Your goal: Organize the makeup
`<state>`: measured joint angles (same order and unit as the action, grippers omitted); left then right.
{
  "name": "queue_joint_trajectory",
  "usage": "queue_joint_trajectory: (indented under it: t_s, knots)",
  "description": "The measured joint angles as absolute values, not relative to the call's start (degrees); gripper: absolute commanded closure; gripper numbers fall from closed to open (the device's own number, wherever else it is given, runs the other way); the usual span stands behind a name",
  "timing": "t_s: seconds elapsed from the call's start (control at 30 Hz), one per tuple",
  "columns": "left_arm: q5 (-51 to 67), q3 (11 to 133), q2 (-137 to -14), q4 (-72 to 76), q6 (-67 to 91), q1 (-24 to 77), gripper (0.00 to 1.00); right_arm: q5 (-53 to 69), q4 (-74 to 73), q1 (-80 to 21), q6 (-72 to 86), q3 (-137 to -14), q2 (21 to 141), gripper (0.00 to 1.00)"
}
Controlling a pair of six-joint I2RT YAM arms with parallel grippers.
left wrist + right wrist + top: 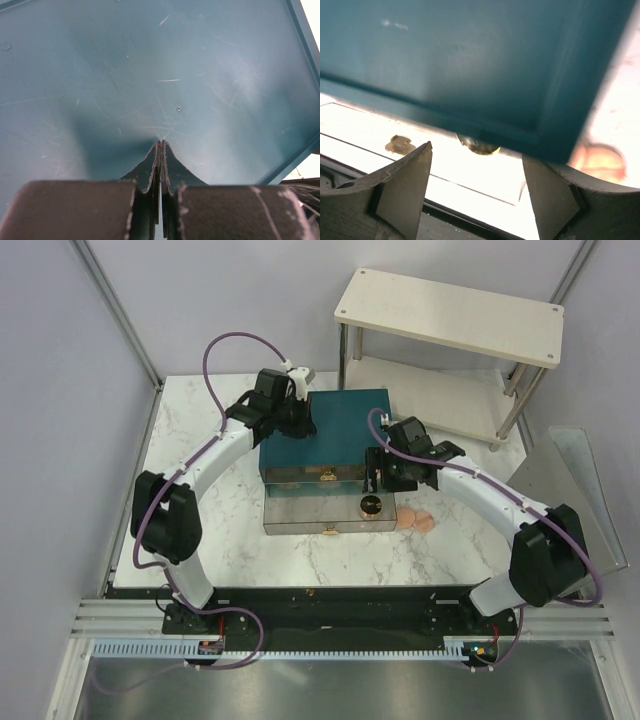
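A round gold-rimmed dark compact point(371, 505) lies in the pulled-out lower drawer point(300, 518) of the teal box point(335, 415). In the right wrist view the compact point(478, 145) peeks out from under the box's teal edge. Two peach-pink pads point(416, 519) lie on the marble just right of that drawer; one pad point(598, 163) shows blurred in the right wrist view. My right gripper point(376, 476) point(477, 172) hangs open just above and behind the compact, with nothing between its fingers. My left gripper point(300, 426) point(161, 144) is shut, tips resting on the box's teal top point(150, 75).
The teal box has two drawers, each with a gold handle point(330, 532) point(399, 145); only the lower one is drawn out toward me. A pale two-tier shelf point(450, 315) stands at the back right. A metal sheet point(575, 480) leans at the table's right edge.
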<state>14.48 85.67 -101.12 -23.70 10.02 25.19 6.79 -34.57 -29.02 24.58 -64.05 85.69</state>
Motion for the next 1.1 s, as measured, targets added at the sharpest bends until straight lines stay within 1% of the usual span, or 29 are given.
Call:
queue_joint_trajectory:
  t_s: [0.07,0.1,0.27,0.3,0.37,0.4,0.53,0.6,0.7,0.87,1.03,1.1]
  knots:
    - [14.9,85.91,-101.36,-23.68,10.02,25.19,0.98,4.95,-35.73,-29.04,24.6,-64.07,84.09,0.27]
    - [15.09,86.0,-101.45,-23.66,10.02,25.19,0.98,3.38,-36.71,-29.06,25.06,-64.07,82.63,0.32]
    - [15.25,86.15,-101.56,-23.7,10.02,25.19,0.98,-4.14,-40.25,-27.81,28.82,-63.4,73.14,0.33]
    - [15.25,86.15,-101.56,-23.7,10.02,25.19,0.98,-4.82,-40.38,-27.35,29.43,-62.81,71.83,0.38]
    - [15.27,86.15,-101.56,-23.7,10.02,25.19,0.98,-6.07,-40.71,-25.87,31.0,-60.55,69.67,0.43]
    - [15.29,86.15,-101.56,-23.73,10.02,25.19,0.98,-6.26,-41.04,-25.02,31.68,-59.27,69.38,0.48]
    - [15.42,86.15,-101.6,-23.68,10.02,25.19,0.98,-6.2,-41.41,-21.26,33.93,-53.71,71.2,0.5]
    - [15.53,86.15,-101.62,-23.68,10.02,25.19,0.98,-5.78,-41.6,-19.18,34.79,-51.57,72.73,0.56]
    - [15.62,86.19,-101.65,-23.68,10.02,25.19,0.98,-4.75,-41.45,-16.38,35.62,-49.8,74.96,0.59]
    - [15.66,86.19,-101.65,-23.68,10.02,25.19,0.98,-3.09,-39.83,-13.34,36.03,-48.62,79.13,0.58]
    - [16.08,86.19,-101.65,-23.7,10.02,25.19,0.98,-1.28,-37.12,-12.45,36.12,-47.46,86.48,0.59]
    - [16.47,86.19,-101.65,-23.77,10.02,25.19,0.98,-0.8,-36.16,-12.29,36.32,-47.4,87.61,0.76]
